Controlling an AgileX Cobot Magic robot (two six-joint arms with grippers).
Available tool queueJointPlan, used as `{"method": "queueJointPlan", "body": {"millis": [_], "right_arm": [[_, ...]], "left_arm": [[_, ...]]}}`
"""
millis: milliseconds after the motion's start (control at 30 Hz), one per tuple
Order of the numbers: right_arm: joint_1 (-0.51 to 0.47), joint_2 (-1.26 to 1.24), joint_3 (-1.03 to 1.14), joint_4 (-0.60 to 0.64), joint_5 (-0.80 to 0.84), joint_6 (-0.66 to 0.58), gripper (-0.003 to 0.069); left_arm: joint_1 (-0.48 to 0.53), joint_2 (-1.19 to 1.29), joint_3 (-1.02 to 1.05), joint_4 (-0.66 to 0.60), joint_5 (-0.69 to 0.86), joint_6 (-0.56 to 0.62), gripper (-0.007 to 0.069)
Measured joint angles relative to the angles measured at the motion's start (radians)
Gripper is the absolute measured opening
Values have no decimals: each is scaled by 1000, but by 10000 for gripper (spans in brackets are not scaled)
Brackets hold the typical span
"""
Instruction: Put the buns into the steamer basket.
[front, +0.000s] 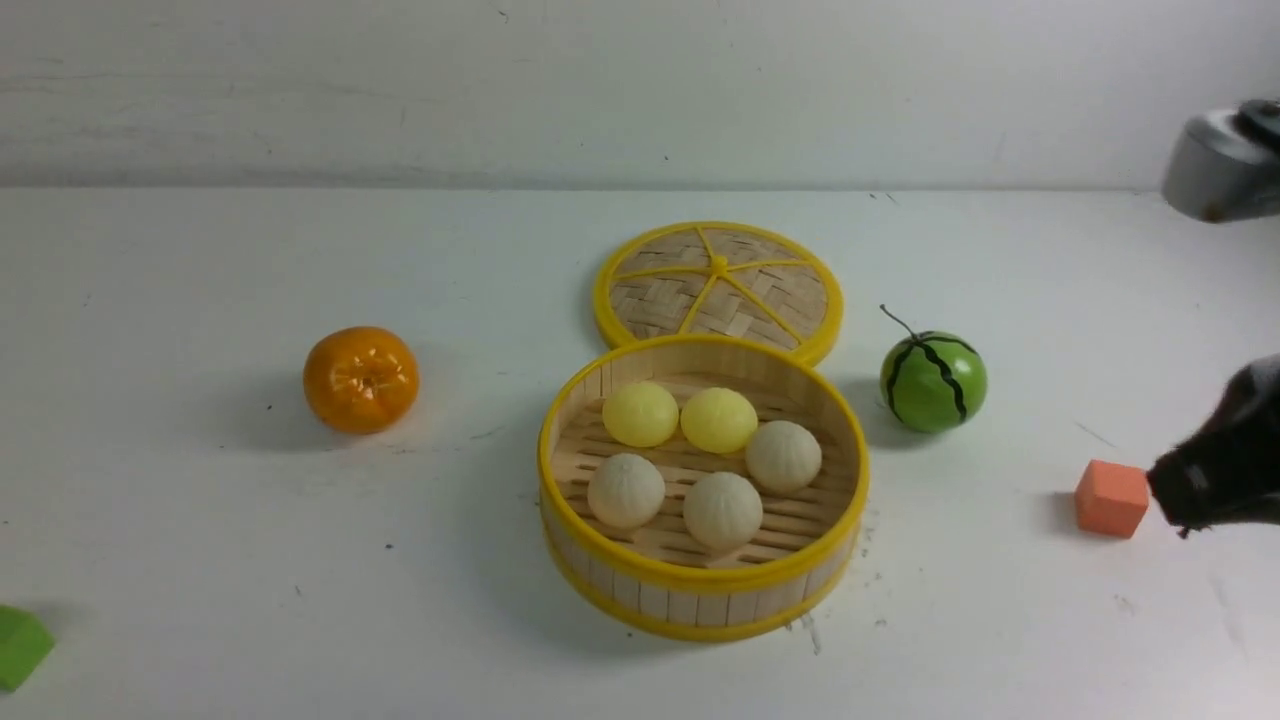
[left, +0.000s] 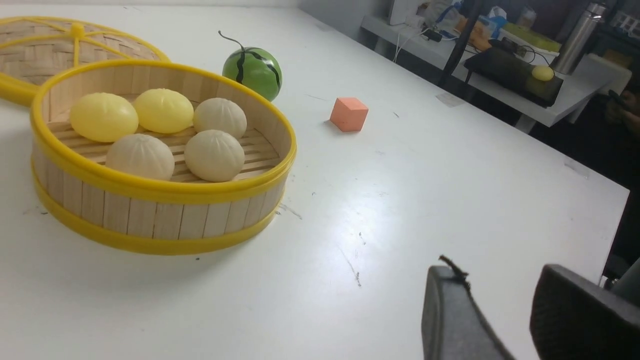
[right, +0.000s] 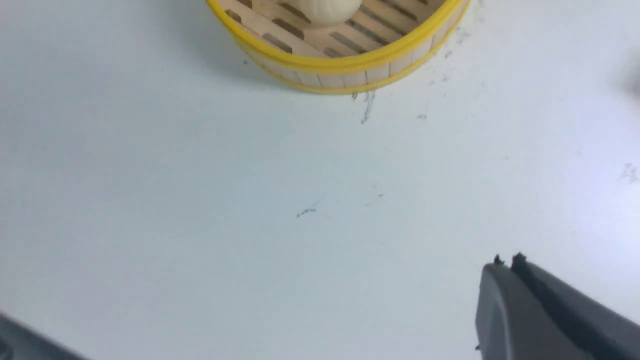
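The steamer basket (front: 700, 603) stands at the table's middle. Inside it lie two smooth pale yellow buns (front: 640, 413) at the back and three beige pleated buns (front: 722, 510) in front of them. The left wrist view shows the same basket (left: 150, 220) with the yellow buns (left: 103, 117) and the beige buns (left: 214, 155). My left gripper (left: 500, 274) hovers open over bare table, well to the side of the basket, with nothing between its fingers. My right gripper (front: 1168, 492) is shut and empty at the right edge, beside an orange cube. Its closed tips (right: 509, 262) show over bare table.
The woven lid (front: 718, 285) lies flat behind the basket, touching its rim. A glossy tangerine (front: 360, 379) sits at the left and a green watermelon ball (front: 933, 381) at the right. The orange cube (front: 1112, 497) is at the far right, and a green block (front: 20, 645) at the front left.
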Motion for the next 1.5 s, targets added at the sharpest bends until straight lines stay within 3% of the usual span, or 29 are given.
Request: {"method": "queueJointPlan", "body": {"millis": [133, 167, 300, 500, 1367, 1500], "right_arm": [[-136, -364, 367, 15, -293, -50, -10], [-142, -402, 387, 14, -308, -52, -10], [-237, -788, 816, -6, -632, -78, -10], [-301, -1029, 1124, -31, -725, -78, -10], [-306, -1035, 1135, -42, -730, -67, 2], [-306, -1035, 1135, -42, -731, -67, 3]], "left_arm": [[0, 0, 0, 0, 0, 0, 237], [0, 0, 0, 0, 0, 0, 237], [0, 0, 0, 0, 0, 0, 237], [0, 0, 0, 0, 1, 0, 237], [0, 0, 0, 2, 3, 0, 237], [0, 0, 0, 41, -22, 44, 237]]}}
